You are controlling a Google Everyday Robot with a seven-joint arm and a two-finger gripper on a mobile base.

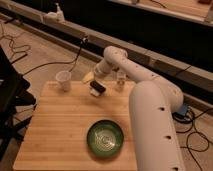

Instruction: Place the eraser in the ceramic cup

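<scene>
On the far edge of the light wooden slatted table (pixel 55 130), near the middle, sits the small black rectangular eraser (pixel 98 89), a bit skewed to the table edge. The two-finger gripper (pixel 98 82) at the end of the white robot arm (pixel 145 100) hangs right over the eraser, pointing down. The jaws are spread, released, gripping nothing. Can't tell whether the fingertips touch the eraser or stop above it.

The arm comes in from the lower right, where its thick white body covers the table's right side. It rises to a bend above the far edge, then drops down-left to the gripper.

The small white tapered ceramic cup (pixel 63 80) stands upright at the far left part of the table, left of the eraser and clearly apart from it. Can't see inside the cup from this angle.

The pale cream flat piece on the gripper's left, toward the cup, is one of its own fingers. A small clear bottle (pixel 120 79) stands upright right of the gripper, near the arm.

A round green bowl (pixel 106 138) with a ringed pattern inside sits toward the near side of the table, well apart from eraser and cup and next to the arm's body.

Off the table, dark cables (pixel 17 47) run over the floor at left, and a black frame (pixel 9 95) stands at the left edge.
</scene>
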